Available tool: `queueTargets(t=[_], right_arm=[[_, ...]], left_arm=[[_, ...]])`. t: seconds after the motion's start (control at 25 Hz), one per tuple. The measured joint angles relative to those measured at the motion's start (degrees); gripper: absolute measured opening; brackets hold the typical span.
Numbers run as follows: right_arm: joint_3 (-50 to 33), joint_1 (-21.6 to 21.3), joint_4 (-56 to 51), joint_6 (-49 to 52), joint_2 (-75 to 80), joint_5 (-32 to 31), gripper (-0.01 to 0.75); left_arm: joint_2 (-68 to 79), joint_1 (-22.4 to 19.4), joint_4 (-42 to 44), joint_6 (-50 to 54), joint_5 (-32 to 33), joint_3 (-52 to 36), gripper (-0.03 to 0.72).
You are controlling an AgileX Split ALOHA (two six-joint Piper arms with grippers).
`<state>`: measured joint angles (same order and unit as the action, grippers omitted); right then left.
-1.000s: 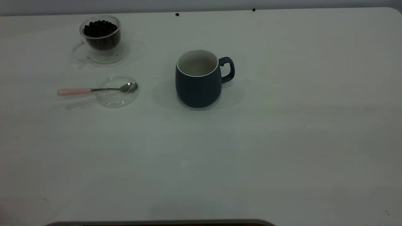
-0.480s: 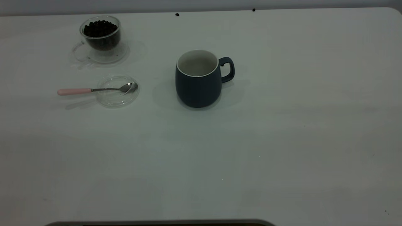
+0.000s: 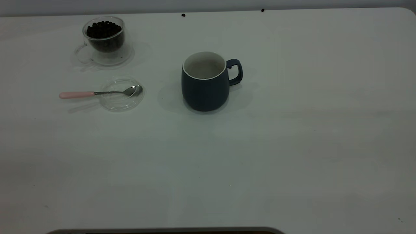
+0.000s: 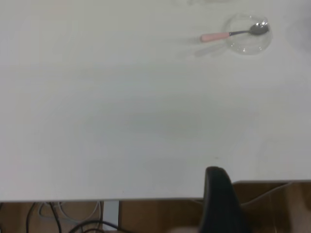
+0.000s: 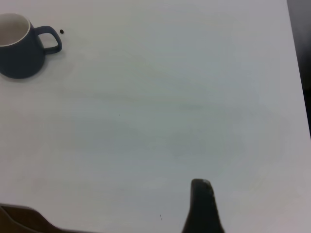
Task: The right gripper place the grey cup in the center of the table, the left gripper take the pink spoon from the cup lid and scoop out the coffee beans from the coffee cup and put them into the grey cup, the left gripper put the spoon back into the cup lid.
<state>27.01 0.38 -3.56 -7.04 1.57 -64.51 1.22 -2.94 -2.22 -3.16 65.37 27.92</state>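
standing near the middle of the white table, the grey cup is upright, its pale inside bare, its handle turned toward the right arm's side. neither arm reaches into the exterior view — both are pulled back to the table's near edge.

from the left wrist view only one dark finger of the left gripper shows, hanging at the table's edge, so i cannot tell whether it is wide or narrow. well ahead of it lies the clear cup lid with the pink spoon resting across it: bowl inside the lid, pink handle sticking out past the rim. farther on from that gripper, beyond the lid, sits the glass coffee cup, full of dark coffee beans.

the right gripper shows just one dark finger too — its state i cannot tell. the grey cup stands well away from it, with a stray bean just past the handle.

two more loose beans lie at the table's far edge.
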Motion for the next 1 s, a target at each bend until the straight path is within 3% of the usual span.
queueTargets(t=[0.2,1.0], right_arm=[[0.0,0.0,0.0,0.0,0.0,0.0,0.588],[0.0,0.0,0.0,0.0,0.0,0.0,0.588]], left_arm=[[-2.26,2.12,-0.05,0.14,-0.05,-0.04,0.505],[-2.26,2.19,-0.05,0.14,-0.05,-0.04,0.505]])
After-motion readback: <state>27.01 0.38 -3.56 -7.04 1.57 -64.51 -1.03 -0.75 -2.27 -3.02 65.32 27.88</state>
